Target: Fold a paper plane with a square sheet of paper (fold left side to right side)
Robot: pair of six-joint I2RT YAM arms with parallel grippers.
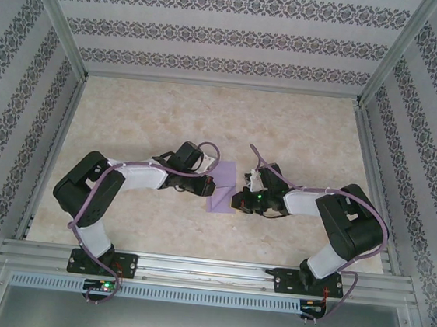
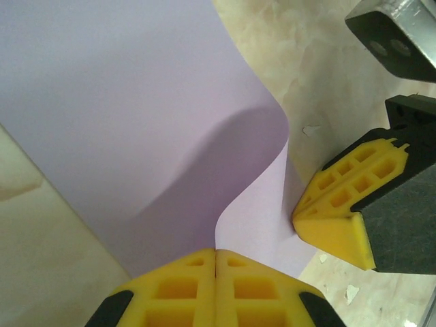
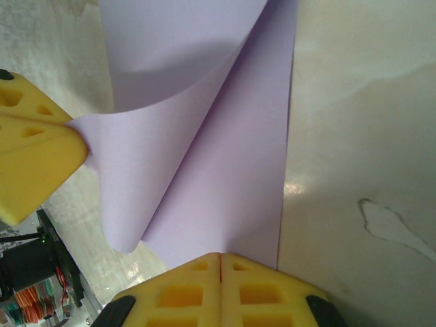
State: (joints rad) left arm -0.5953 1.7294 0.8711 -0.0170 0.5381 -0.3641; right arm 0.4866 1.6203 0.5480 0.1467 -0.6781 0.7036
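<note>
So the left claw is clenched on the curled-over edge of the square sheet of paper, while the right claw, clamped tight, touches the flat part on the bench.

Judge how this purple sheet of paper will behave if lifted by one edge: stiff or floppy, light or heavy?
Probably floppy: the sheet of paper bows in a soft curve where the left end effector pinches it. Likely very light, being thin. It may slide easily on the glossy table.
</note>
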